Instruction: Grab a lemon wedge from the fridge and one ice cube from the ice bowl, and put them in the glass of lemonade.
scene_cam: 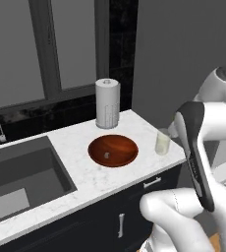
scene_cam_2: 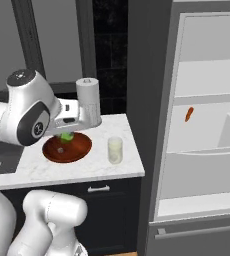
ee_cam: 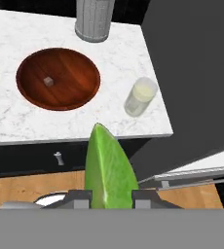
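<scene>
closest to my hand camera is the lemon wedge (ee_cam: 107,168), bright yellow-green, pinched between the two dark fingertips (ee_cam: 78,197) of the gripper (ee_cam: 111,198), so i read the jaws as clamped on it. it points up the frame toward the counter, which suits carrying it over to the drink. beyond it on the marble counter (ee_cam: 16,119) sits the ice bowl (ee_cam: 58,78) with one ice cube (ee_cam: 48,81) near its middle, and to the right, apart from the bowl, the glass of lemonade (ee_cam: 140,96) near the counter's corner. a paper-towel roll (ee_cam: 94,18) stands behind the bowl.

from the left base view my own arm blocks much of the right side. i see the bowl (scene_cam: 113,150) between the dark sink (scene_cam: 21,172) and the glass (scene_cam: 162,142), with the cube (scene_cam: 106,156) a pale speck inside and the towel roll (scene_cam: 107,103) behind it.

from the right base view the gripper (scene_cam_2: 67,134) hangs in front of the counter, short of the bowl, only overlapping its far edge in view, a bit of green wedge (scene_cam_2: 66,135) showing under it. the glass (scene_cam_2: 115,150) stands just to the right, so my guess is a move forward over the counter is needed before release. the fridge (scene_cam_2: 207,125) stands open, a thin orange-red item (scene_cam_2: 188,114) left on a shelf.

i can read no brand, label or writing anywhere.
</scene>
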{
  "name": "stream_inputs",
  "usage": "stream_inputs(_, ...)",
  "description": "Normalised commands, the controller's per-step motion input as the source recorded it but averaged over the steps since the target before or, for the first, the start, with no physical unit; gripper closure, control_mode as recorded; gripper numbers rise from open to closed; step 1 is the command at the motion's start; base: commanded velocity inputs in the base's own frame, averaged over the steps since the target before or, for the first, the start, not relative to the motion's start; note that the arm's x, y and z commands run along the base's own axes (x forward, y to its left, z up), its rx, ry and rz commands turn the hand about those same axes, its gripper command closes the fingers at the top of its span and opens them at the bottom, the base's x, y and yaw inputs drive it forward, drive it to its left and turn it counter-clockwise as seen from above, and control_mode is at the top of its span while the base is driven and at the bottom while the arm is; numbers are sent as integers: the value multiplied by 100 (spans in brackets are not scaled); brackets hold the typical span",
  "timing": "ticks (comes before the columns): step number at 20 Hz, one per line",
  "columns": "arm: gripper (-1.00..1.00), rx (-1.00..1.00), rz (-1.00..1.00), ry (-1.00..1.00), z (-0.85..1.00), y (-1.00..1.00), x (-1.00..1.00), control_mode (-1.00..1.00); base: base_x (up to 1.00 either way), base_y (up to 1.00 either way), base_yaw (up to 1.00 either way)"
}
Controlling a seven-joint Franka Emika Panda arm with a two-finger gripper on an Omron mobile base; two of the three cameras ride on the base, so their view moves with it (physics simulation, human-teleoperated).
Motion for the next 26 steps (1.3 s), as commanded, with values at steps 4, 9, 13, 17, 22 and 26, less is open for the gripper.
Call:
stream_inputs(4,100,0,-25,13,-56,16,36,-100,0,0,0)
stream_inputs(9,100,1,-13,-3,-37,0,43,-100,0,0,0)
stream_inputs(13,100,-1,-3,0,-3,0,93,-100,0,0,0)
stream_inputs(17,100,0,0,0,0,-6,100,-100,0,0,0)
stream_inputs(22,100,14,-2,1,-9,-54,90,-100,0,0,0)
stream_inputs(26,100,12,-5,4,-17,-41,38,-100,0,0,0)
